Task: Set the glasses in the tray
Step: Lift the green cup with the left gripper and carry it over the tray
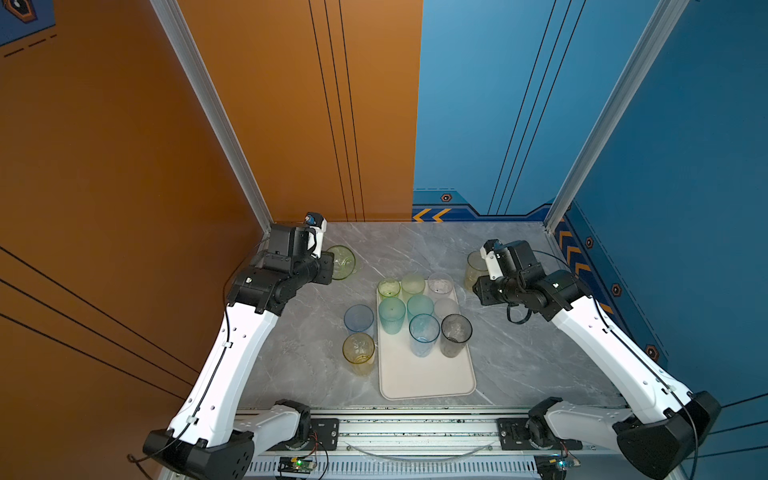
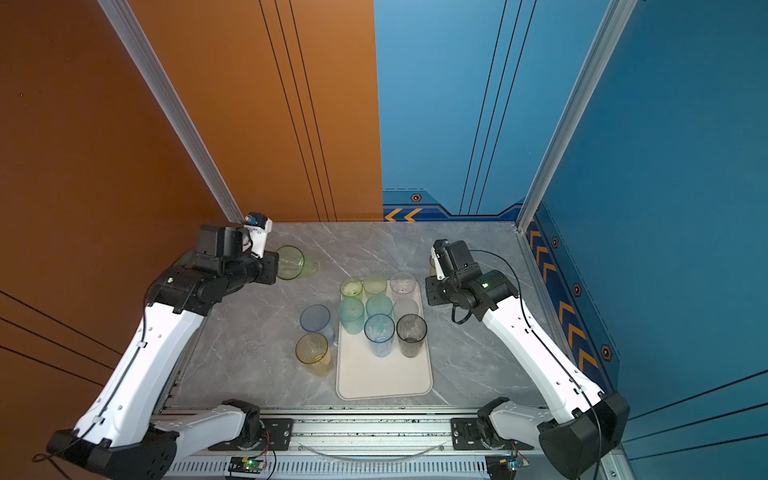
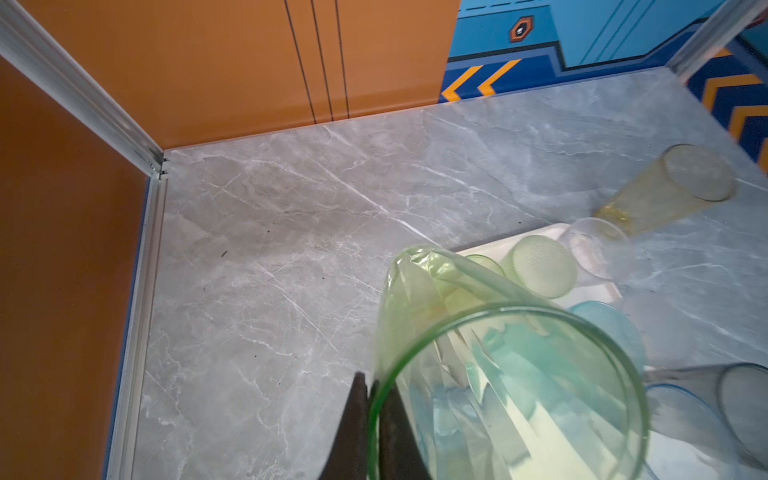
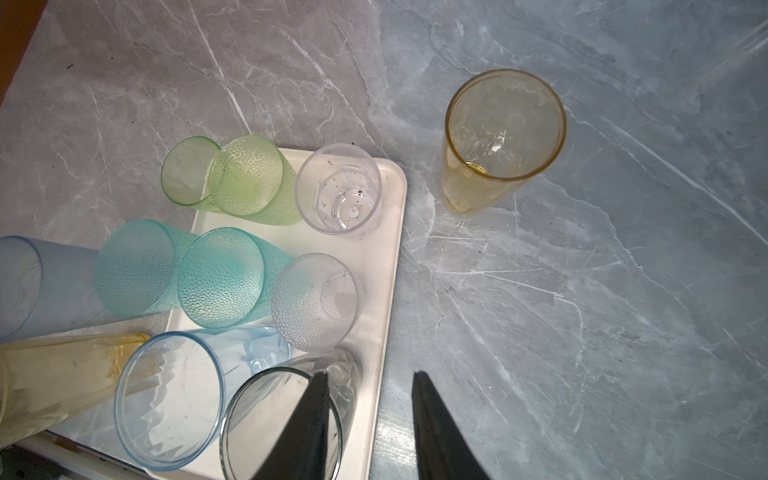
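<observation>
Top views show the counter (image 1: 519, 365) with the tray (image 1: 424, 378) at its middle, short ends toward the near and far edges.

Left gripper (image 3: 370, 384): positioned near the far-left corner of the counter. Its fingers are clamped narrow on the rim of the green glass (image 1: 341, 262), one inside the wall and one outside. This glass is tilted, mouth toward the gripper, well apart from the tray.

Right gripper (image 4: 370, 378): positioned just off the tray's right edge. Its fingers stand moderately apart with nothing between them.

The amber glass (image 4: 505, 137) is upright on the counter, toward the far-right corner, apart from the tray.

Eight glasses stand in the far half of the tray:
- Far row: small green glass (image 1: 388, 289) at the far-left corner, lime glass (image 1: 412, 284), clear glass (image 1: 439, 284).
- Middle row: teal glass (image 1: 391, 315), second teal glass (image 1: 419, 307), frosted glass (image 1: 445, 307).
- Near row: clear-blue glass (image 1: 424, 333), grey glass (image 1: 456, 330).

The blue glass (image 1: 359, 319) and yellow glass (image 1: 358, 352) are upright on the counter just beside the tray's left edge, the yellow one nearer the near edge.
</observation>
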Action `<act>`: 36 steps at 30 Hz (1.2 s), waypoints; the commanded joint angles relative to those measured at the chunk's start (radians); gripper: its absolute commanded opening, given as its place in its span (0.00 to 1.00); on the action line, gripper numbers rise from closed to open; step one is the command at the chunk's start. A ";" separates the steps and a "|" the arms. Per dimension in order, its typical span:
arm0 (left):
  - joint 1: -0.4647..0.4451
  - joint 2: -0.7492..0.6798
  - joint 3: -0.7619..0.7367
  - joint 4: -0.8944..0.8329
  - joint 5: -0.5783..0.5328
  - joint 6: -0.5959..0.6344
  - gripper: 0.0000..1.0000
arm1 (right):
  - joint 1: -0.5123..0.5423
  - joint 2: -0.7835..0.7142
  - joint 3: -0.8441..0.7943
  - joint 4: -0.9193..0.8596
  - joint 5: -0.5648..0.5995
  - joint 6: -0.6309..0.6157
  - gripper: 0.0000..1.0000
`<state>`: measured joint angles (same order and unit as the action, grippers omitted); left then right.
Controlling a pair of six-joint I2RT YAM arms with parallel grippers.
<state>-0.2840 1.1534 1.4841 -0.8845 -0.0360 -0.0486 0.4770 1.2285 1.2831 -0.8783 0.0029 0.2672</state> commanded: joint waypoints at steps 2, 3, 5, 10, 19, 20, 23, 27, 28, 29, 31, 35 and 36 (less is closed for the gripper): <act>-0.079 -0.035 0.044 -0.080 0.062 0.006 0.01 | 0.018 -0.030 0.010 0.012 -0.013 0.015 0.33; -0.101 -0.040 0.050 -0.090 0.060 0.004 0.02 | 0.021 -0.031 0.011 0.012 -0.014 0.017 0.33; -0.160 -0.051 0.062 -0.115 0.051 0.000 0.02 | 0.028 -0.035 0.016 0.011 -0.017 0.018 0.33; -0.323 -0.042 0.079 -0.197 -0.014 -0.015 0.02 | 0.043 -0.042 0.020 0.010 -0.017 0.025 0.33; -0.441 0.024 0.073 -0.272 -0.057 -0.038 0.01 | 0.066 -0.057 0.020 0.006 -0.008 0.035 0.33; -0.444 0.029 0.071 -0.271 -0.053 -0.037 0.01 | 0.065 -0.059 0.017 0.006 -0.006 0.035 0.33; -0.454 0.054 0.065 -0.273 -0.039 -0.041 0.01 | 0.066 -0.066 0.015 0.002 -0.003 0.037 0.33; -0.477 0.086 0.060 -0.273 -0.022 -0.044 0.01 | 0.066 -0.072 0.011 -0.003 -0.002 0.037 0.33; -0.480 0.092 0.059 -0.274 -0.018 -0.046 0.01 | 0.066 -0.071 0.009 -0.003 -0.002 0.037 0.32; -0.484 0.097 0.058 -0.273 -0.017 -0.046 0.01 | 0.066 -0.072 0.010 -0.002 -0.003 0.037 0.33; -0.489 0.107 0.053 -0.272 -0.009 -0.048 0.01 | 0.066 -0.068 0.008 -0.002 -0.003 0.035 0.33; -0.492 0.122 0.041 -0.285 -0.004 -0.053 0.01 | 0.066 -0.065 0.007 -0.004 -0.003 0.034 0.33; -0.492 0.126 0.038 -0.290 -0.003 -0.054 0.01 | 0.066 -0.064 0.010 -0.007 -0.003 0.033 0.33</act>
<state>-0.7670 1.2747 1.5303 -1.1511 -0.0586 -0.0822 0.5381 1.1748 1.2835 -0.8783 -0.0006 0.2890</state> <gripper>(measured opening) 0.069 0.327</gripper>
